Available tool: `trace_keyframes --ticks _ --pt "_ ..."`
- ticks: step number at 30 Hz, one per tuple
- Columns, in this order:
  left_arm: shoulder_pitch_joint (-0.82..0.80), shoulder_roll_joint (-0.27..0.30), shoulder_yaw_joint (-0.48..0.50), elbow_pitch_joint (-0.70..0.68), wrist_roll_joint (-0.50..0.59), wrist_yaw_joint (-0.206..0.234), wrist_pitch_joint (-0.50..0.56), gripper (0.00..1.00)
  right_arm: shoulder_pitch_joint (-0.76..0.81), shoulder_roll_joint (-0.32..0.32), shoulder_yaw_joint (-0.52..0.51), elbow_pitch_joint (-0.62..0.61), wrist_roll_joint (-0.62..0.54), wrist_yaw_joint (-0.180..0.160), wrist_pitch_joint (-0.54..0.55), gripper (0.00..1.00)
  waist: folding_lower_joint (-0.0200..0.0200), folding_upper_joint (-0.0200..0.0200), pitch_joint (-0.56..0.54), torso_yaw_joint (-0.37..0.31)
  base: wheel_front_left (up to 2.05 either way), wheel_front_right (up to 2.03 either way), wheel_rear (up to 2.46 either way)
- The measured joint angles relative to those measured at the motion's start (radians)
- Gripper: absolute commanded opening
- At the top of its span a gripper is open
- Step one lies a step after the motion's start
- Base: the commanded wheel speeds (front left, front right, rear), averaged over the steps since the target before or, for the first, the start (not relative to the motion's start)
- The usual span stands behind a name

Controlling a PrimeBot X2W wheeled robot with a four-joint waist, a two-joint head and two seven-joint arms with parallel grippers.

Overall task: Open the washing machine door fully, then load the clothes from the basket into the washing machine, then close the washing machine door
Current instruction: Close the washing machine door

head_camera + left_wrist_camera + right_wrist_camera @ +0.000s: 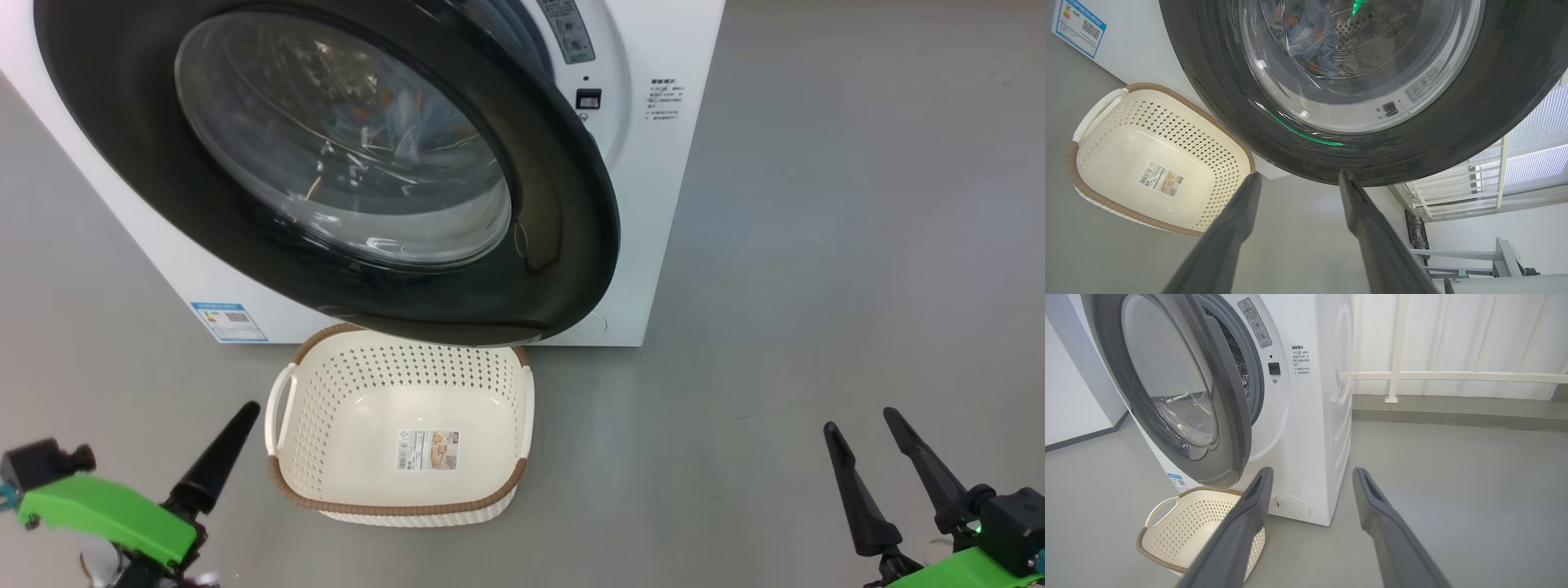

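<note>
Left hand (1300,174), right hand (859,420), one basket (408,371), one door (563,204) ajar

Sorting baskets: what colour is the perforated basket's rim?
Brown woven-look rim on cream plastic basket; head view.

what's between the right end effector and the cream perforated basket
Bare grey floor, in the head view, separates the right end effector from the cream-white perforated plastic basket.
</note>
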Motion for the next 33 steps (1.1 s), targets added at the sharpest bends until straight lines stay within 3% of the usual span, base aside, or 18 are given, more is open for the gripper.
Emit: trace_keyframes --ticks 11,18,23,27,33 --pt "0.073 0.064 -0.107 0.023 0.102 0.0 -0.305 1.0 0.04 0.0 -0.026 -0.003 0.001 0.0 0.0 1.0 0.0 0.0 -0.018 -0.019 0.0 0.0 0.0" --pt "0.091 0.102 -0.228 0.077 0.19 -0.004 -0.519 1.0 0.044 0.0 -0.035 -0.004 0.001 0.0 0.0 1.0 0.0 0.0 -0.029 -0.025 0.0 0.0 0.0" --pt "0.091 0.118 -0.288 0.132 0.291 -0.007 -0.577 1.0 0.058 0.0 -0.043 -0.004 0.002 0.0 0.0 1.0 0.0 0.0 -0.033 -0.026 0.0 0.0 0.0" --pt "0.092 0.092 -0.207 0.143 0.427 -0.007 -0.58 1.0 0.059 0.002 -0.048 -0.005 0.002 0.0 0.0 1.0 0.0 0.0 -0.034 -0.025 0.0 0.0 0.0" --pt "0.133 0.01 -0.085 0.094 0.655 -0.007 -0.582 1.0 0.063 0.007 -0.053 -0.007 0.002 0.0 0.0 1.0 0.0 0.0 -0.042 -0.025 0.0 0.0 0.0"
